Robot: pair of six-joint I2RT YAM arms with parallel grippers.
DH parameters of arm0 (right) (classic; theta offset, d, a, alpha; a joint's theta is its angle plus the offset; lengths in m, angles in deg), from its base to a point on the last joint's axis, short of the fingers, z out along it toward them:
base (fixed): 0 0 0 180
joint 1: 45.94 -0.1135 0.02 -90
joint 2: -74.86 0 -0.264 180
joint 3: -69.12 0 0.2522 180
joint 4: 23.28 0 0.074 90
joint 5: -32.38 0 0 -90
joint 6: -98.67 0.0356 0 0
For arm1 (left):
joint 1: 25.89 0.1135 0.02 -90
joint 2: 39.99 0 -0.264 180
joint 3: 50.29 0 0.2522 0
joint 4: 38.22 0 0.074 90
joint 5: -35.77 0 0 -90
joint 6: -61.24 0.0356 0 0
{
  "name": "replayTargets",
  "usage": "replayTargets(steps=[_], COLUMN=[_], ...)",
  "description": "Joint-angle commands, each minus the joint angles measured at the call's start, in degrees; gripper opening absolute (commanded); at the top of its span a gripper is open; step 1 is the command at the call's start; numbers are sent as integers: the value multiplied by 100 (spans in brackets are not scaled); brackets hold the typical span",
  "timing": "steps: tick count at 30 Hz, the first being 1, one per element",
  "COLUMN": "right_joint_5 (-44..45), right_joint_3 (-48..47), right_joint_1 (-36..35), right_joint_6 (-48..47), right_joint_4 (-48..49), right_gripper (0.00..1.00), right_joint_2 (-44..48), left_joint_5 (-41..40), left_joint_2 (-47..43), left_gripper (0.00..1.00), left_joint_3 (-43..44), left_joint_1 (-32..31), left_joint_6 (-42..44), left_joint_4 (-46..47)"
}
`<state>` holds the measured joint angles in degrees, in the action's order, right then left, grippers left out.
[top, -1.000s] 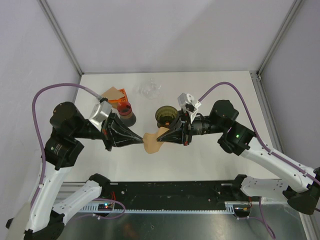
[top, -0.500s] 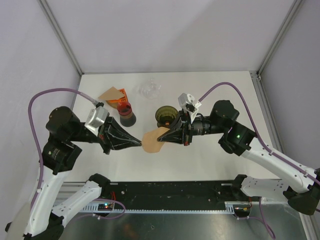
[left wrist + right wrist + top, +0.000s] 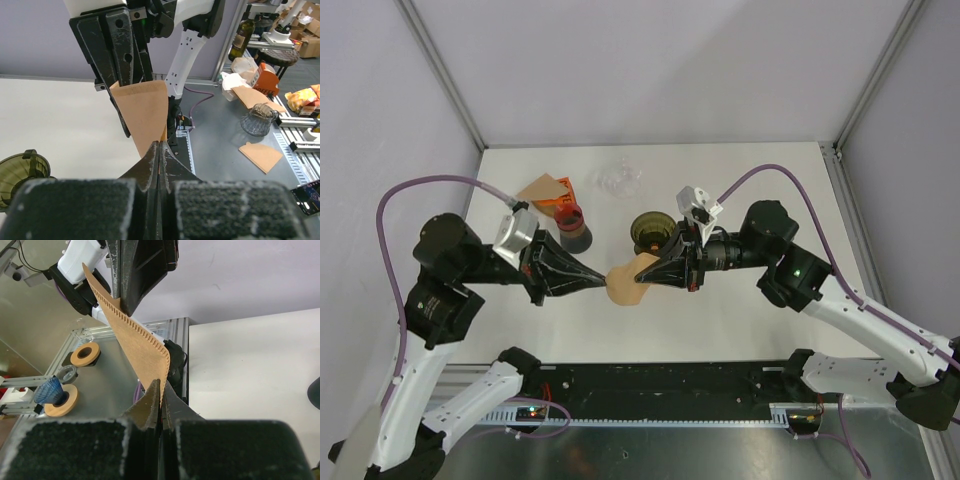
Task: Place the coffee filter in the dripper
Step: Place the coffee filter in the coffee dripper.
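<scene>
The left tool (image 3: 598,283) is pinched tight, its two fingers pressed together on one edge of the coffee filter (image 3: 625,285). In the left wrist view the brown paper rises from the closed tips like a fan. The right tool (image 3: 645,272) is clamped just as narrowly on the opposite edge. In the right wrist view its tips nip the crimped seam, and the paper slants up towards the other arm's fingers. The two tools point at each other, tip to tip, with the filter stretched between them and lifted off the table (image 3: 740,300).

The dripper (image 3: 650,231) stands upright on the table, a dark olive cone with its mouth open to the top camera. The held filter hangs just on the near side of the dripper, a little to its left, and is not inside it. The right tool lies just near of the dripper, its arm reaching in from the dripper's right. The left tool is further to the near-left.

Left of the dripper, close by, stands a dark cup (image 3: 572,229) with a red top. Beyond that, further left and back from the dripper, a spare filter (image 3: 544,187) lies against an orange box (image 3: 558,204). Behind the dripper and slightly left sits a clear glass piece (image 3: 618,180).
</scene>
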<state>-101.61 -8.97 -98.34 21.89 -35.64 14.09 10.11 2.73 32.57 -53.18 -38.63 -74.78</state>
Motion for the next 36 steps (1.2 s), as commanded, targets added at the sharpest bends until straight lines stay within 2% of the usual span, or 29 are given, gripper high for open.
replayTargets(steps=[1,19,25,31,36], right_joint_5=[56,48,21,-4,0], right_joint_3=[-193,-198,-193,-193,-193], right_joint_1=[-9,-6,25,50,68], right_joint_6=[-97,-110,-142,-151,-147], right_joint_4=[44,-38,-93,-98,-114], right_gripper=[0,0,0,0,0], right_joint_2=[151,276,289,285,306], left_joint_5=[404,102,18,249,344], left_joint_2=[-85,-20,78,160,192], left_gripper=[0,0,1,8,5], left_joint_3=[62,125,424,446,457], left_joint_1=[-62,-49,-42,-42,-40], left_joint_6=[152,701,1284,1232,1259], left_joint_4=[129,-33,-493,-715,-843])
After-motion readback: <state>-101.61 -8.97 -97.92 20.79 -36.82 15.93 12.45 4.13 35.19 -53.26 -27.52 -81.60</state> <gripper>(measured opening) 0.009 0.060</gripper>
